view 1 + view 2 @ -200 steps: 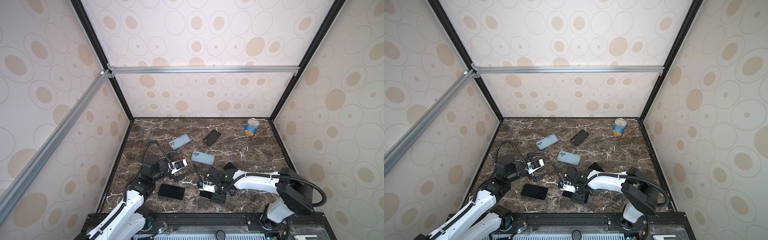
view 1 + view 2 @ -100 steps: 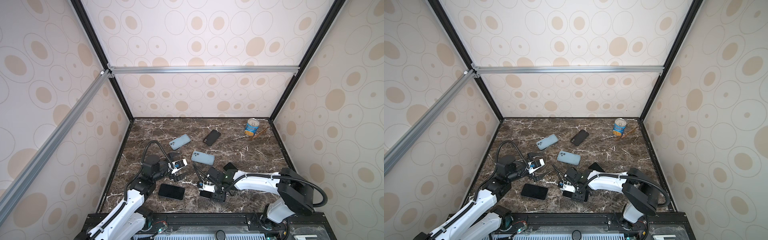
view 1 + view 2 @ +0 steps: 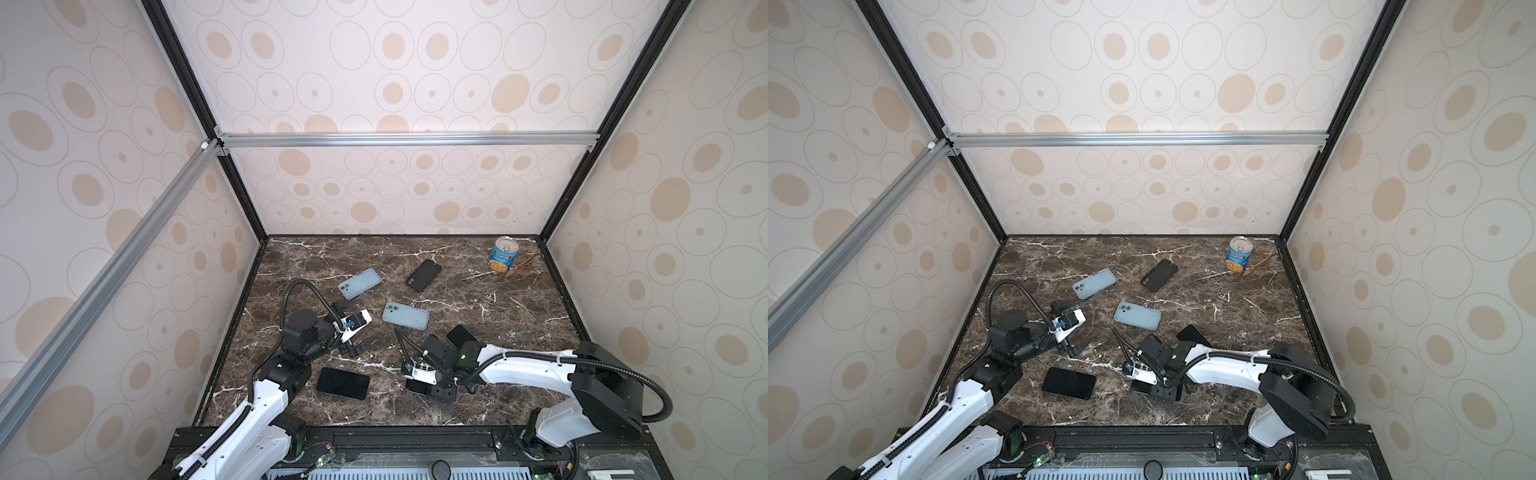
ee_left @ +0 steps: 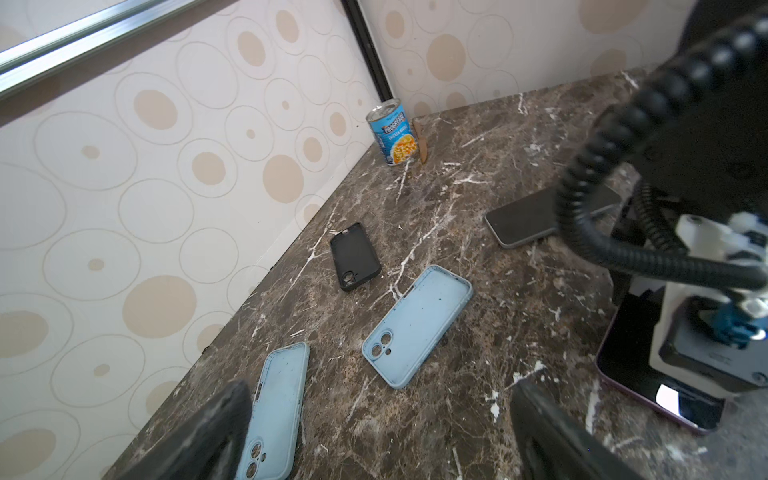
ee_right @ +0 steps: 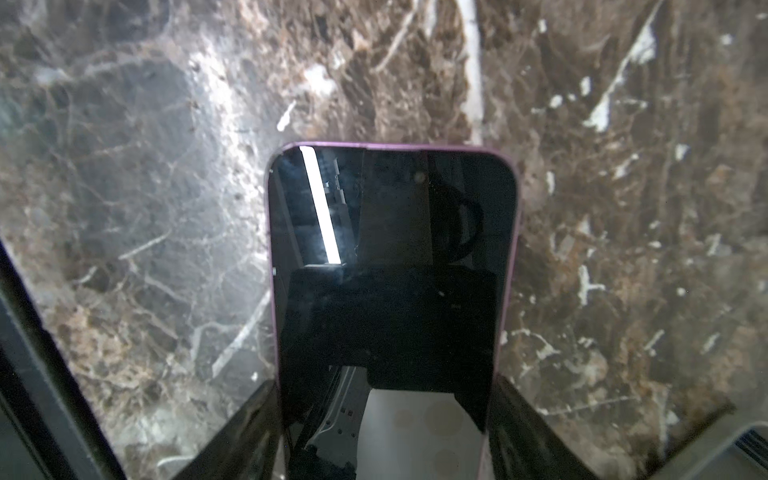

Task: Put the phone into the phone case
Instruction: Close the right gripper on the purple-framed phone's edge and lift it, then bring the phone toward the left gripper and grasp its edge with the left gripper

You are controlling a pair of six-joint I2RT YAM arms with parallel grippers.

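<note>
With my right pincer [image 5: 384, 399] pinching the long edges of the purple-rimmed phone [image 5: 390, 232], which lies flat at the counter's [image 3: 519, 332] 6 o'clock, and my left pincer [image 3: 360, 326] gaping empty, I'd lift it level before carrying it to the nearer blue case [image 3: 405, 316] at its 12 o'clock.

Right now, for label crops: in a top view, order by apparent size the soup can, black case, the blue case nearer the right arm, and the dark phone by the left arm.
1. dark phone (nearest the camera)
2. blue case
3. black case and soup can: too alike to rank
</note>
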